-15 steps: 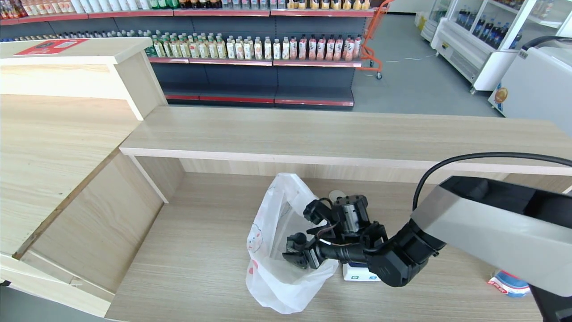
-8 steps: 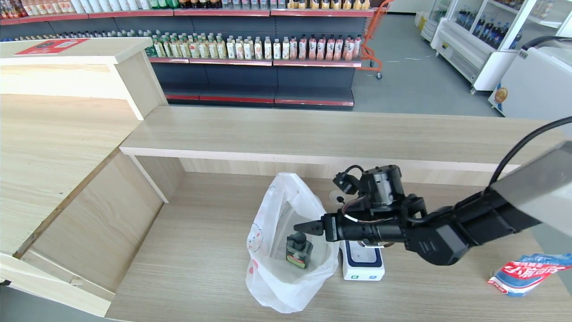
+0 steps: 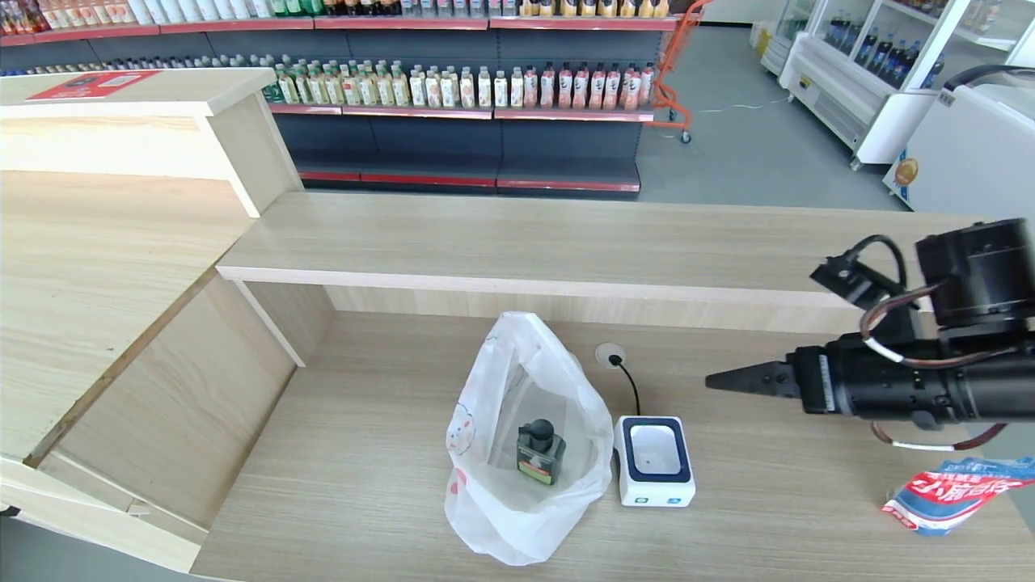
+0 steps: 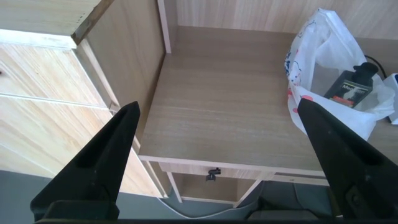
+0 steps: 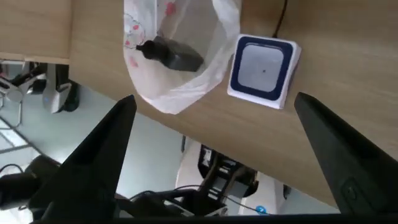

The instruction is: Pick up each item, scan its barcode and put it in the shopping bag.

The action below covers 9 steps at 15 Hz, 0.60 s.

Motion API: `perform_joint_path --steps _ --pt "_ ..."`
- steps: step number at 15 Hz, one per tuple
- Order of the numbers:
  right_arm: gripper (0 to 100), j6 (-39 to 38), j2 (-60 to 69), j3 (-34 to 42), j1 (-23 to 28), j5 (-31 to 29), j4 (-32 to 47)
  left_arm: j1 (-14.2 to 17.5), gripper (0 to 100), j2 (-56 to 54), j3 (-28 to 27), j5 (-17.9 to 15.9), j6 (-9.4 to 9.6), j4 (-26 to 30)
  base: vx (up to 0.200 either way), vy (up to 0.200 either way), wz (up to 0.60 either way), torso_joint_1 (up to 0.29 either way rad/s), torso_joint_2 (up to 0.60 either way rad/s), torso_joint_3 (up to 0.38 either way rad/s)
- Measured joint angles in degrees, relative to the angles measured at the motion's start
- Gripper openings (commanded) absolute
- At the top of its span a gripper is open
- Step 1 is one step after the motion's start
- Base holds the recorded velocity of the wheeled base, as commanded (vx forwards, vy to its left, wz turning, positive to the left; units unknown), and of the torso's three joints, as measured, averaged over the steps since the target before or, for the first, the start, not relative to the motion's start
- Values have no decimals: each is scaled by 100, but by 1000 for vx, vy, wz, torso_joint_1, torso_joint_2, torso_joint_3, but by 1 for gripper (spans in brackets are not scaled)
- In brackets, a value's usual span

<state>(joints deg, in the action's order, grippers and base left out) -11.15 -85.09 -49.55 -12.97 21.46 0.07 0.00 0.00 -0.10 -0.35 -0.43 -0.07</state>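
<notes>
A snack packet (image 3: 954,493) lies at the desk's (image 3: 364,485) right edge, 4 o'clock of the barcode scanner (image 3: 653,471). At the scanner's 9 o'clock, the shopping bag (image 3: 485,501) holds a dark bottle (image 3: 540,453). The right gripper (image 3: 716,380) and left gripper (image 4: 219,106) hang empty, jaws spread wide.
</notes>
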Motion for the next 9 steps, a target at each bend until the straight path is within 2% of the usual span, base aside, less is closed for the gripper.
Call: perform_joint_path --steps 2,4,9 --pt "100 115 489 17 647 -187 145 0 100 0 0 2 0 0 0 0 0 0 0 0" --pt "100 -85 836 116 1069 -222 195 0 100 0 0 0 0 0 0 0 0 0 0 0" --pt "100 -586 1274 374 1242 -249 310 0 100 0 0 2 0 0 0 0 0 0 0 0"
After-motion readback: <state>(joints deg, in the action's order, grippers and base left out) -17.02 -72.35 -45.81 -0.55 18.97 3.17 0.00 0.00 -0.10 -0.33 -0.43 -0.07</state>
